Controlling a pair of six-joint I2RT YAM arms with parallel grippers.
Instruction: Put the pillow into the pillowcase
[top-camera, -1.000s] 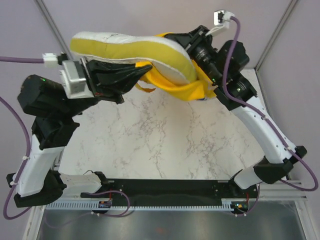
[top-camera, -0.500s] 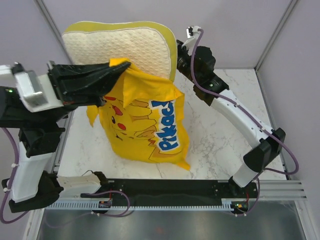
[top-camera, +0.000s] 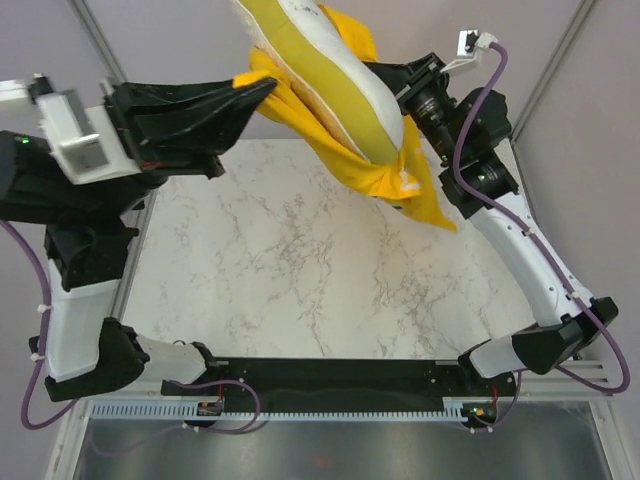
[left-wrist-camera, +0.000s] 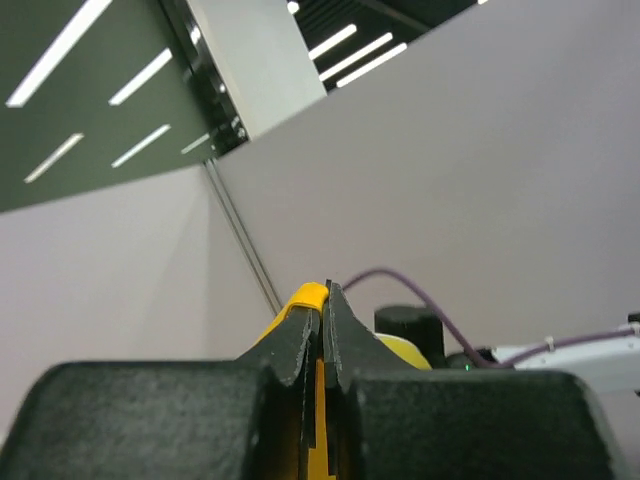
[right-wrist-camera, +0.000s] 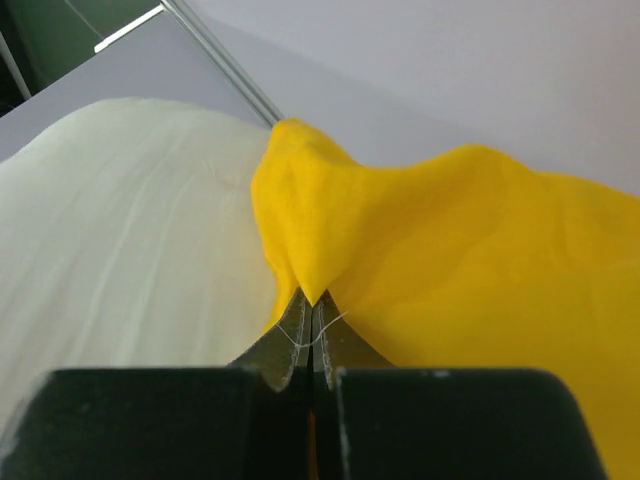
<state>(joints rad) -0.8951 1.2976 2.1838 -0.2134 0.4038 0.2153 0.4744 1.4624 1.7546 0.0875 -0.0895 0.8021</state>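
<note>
Both arms hold the bundle high above the marble table (top-camera: 300, 280). The white pillow (top-camera: 345, 85) with its yellow edge band tilts from upper left to lower right, partly wrapped by the yellow pillowcase (top-camera: 420, 195), whose loose end hangs down at the right. My left gripper (top-camera: 262, 88) is shut on a yellow pillowcase edge; in the left wrist view a yellow fold (left-wrist-camera: 308, 296) sticks out between the shut tips (left-wrist-camera: 322, 300). My right gripper (top-camera: 400, 95) is shut on pillowcase cloth (right-wrist-camera: 450, 240); its tips (right-wrist-camera: 312, 305) pinch a yellow fold beside the white pillow (right-wrist-camera: 130, 230).
Grey booth walls stand at the back and both sides. Purple cables loop off both arms. A black base rail (top-camera: 340, 375) runs along the near table edge. The marble top lies bare below the lifted bundle.
Half a second ago the pillowcase hung flat with its print facing the camera and the pillow upright behind it. Now the bundle has swung, edge up, towards the upper right, both grippers still gripping.
</note>
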